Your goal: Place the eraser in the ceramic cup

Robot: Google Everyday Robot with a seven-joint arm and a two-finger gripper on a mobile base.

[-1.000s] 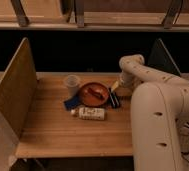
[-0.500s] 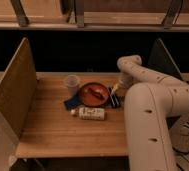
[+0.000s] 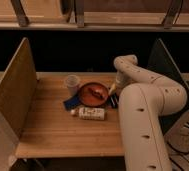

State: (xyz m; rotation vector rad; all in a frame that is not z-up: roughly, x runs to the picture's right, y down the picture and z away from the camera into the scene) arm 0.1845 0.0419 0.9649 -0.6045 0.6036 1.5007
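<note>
The ceramic cup (image 3: 72,83) is a pale tumbler standing upright at the back of the wooden table (image 3: 53,132), just left of a red-orange bowl (image 3: 93,94). The eraser (image 3: 113,101) is a small dark striped block lying on the table by the bowl's right edge. My gripper (image 3: 112,90) hangs from the white arm (image 3: 138,115), low over the bowl's right rim and just above the eraser. The cup is about one bowl's width to the gripper's left.
A flat blue object (image 3: 71,103) lies in front of the cup, left of the bowl. A white bottle (image 3: 90,113) lies on its side in front of the bowl. Upright wooden side panels (image 3: 15,90) flank the table. A dark gap runs behind it.
The arm's big link has swung a little to the left. The gripper stays by the bowl's right edge. The objects on the table have not moved.
</note>
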